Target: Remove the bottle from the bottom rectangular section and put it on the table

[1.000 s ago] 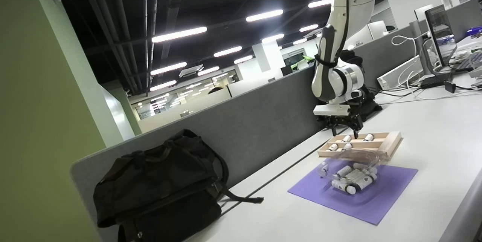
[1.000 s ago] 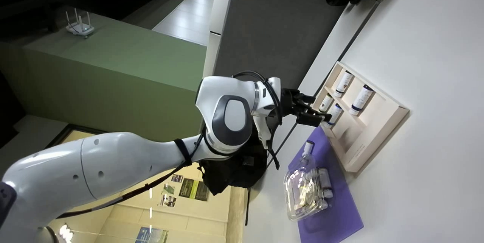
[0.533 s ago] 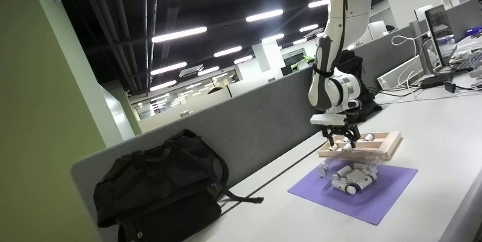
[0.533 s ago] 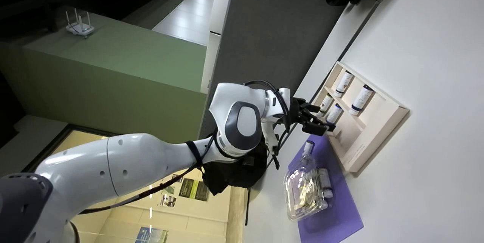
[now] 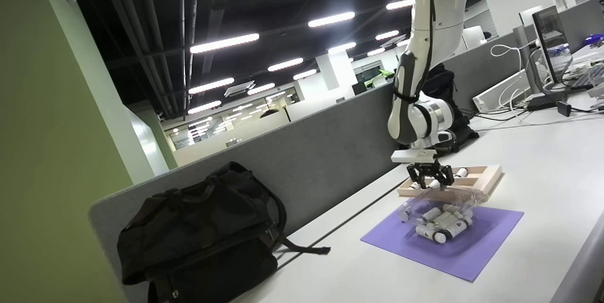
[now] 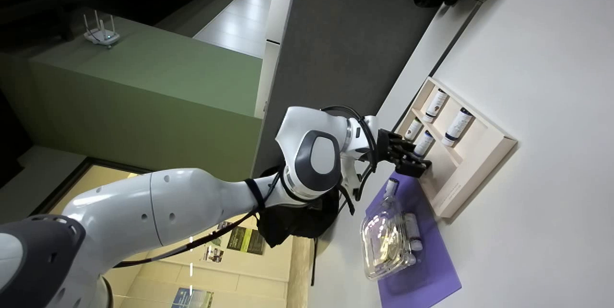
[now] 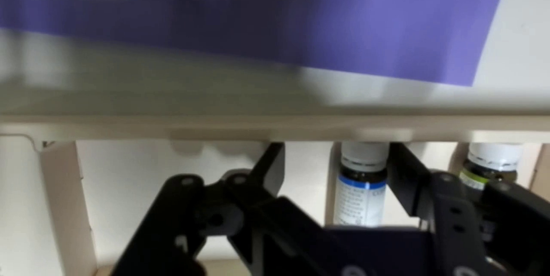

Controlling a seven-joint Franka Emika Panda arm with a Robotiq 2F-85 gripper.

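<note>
My gripper point(image 7: 336, 151) is part-way open in the wrist view, its fingers reaching into the box's lower section beside the purple mat. Between them stands a bottle point(image 7: 360, 200) with a white cap and blue stripe. It lies close against the right finger, with a gap to the left finger; whether it touches is unclear. In an exterior view the gripper point(image 6: 421, 155) is low over this section, just by the same bottle point(image 6: 423, 143). The pale wooden box point(image 6: 472, 181) rests on the white-grey table point(image 6: 542, 231).
A green-striped bottle point(image 7: 492, 168) shares the section, right of my right finger. Two more bottles point(image 6: 436, 105) lie in the upper section. A clear glass container point(image 5: 441, 201) with several bottles sits on the purple mat point(image 5: 490, 241). A grey divider point(image 5: 330, 147) runs behind.
The arm has come down, bringing the gripper from above the box into its lower section. The fingers have drawn closer together. The box seems to have shifted very slightly.
</note>
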